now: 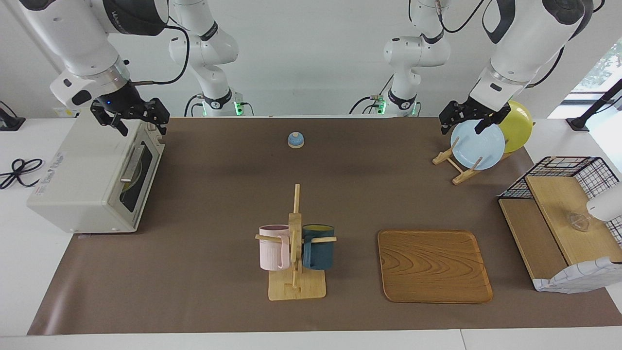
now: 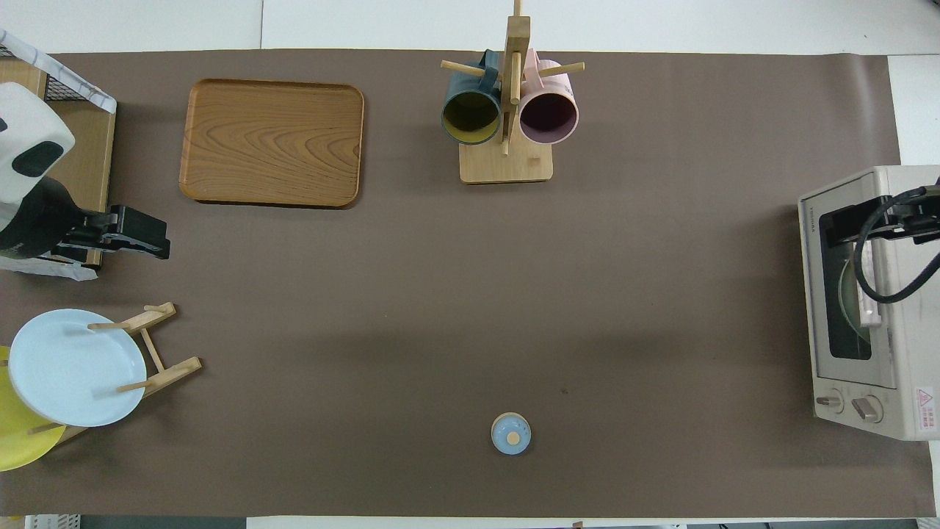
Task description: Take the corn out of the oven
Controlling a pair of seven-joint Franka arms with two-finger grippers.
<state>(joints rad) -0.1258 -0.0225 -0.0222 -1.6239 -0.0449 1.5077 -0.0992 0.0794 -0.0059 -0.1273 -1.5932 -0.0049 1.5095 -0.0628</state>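
The off-white oven stands at the right arm's end of the table with its dark glass door shut; it also shows in the overhead view. The bar handle runs along the door. Through the glass only a round plate's rim shows; the corn is hidden. My right gripper is open and empty, up in the air over the oven's top front edge; it also shows in the overhead view. My left gripper is open and empty over the mat between the plate rack and the wooden tray, and waits.
A plate rack holds a light blue plate and a yellow plate. A mug tree with a pink and a dark blue mug, a wooden tray, a small blue bell, and a wire shelf stand on the brown mat.
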